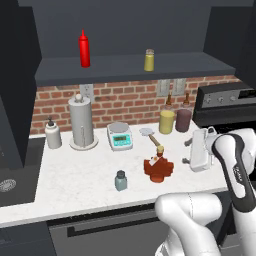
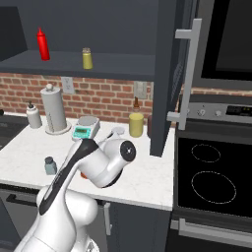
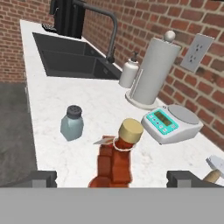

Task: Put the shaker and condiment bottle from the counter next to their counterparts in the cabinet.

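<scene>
Reddish-brown and ribbed, the condiment bottle (image 3: 117, 162) stands upright at the lower middle of the hand view, its long axis vertical and its tan stopper pointing up, a small tag hanging at its neck. It rests on the white marble-look counter (image 3: 48, 105) between the two dark fingertips (image 3: 41, 178) of the gripper (image 3: 111, 179), which are spread wide to either side and touch nothing. In the left base view the same bottle (image 1: 158, 167) sits at the centre right of the frame, with the white hand (image 1: 201, 149) just to its right.

To the bottle's left in the hand view stands the shaker (image 3: 72, 123) (squat, pale blue-grey, dark cap up), also upright and apart from the bottle; in the left base view it (image 1: 120, 180) is near the counter's front edge.

Behind them are a teal-faced kitchen scale (image 3: 171, 124), a paper towel holder (image 3: 151, 75) and a soap dispenser (image 3: 129, 72).

Up on the cabinet (image 1: 135, 70) shelf, in the upper part of the left base view, a red squeeze bottle (image 1: 84, 48) and a yellow-olive shaker (image 1: 149, 60) stand upright, well apart.
</scene>
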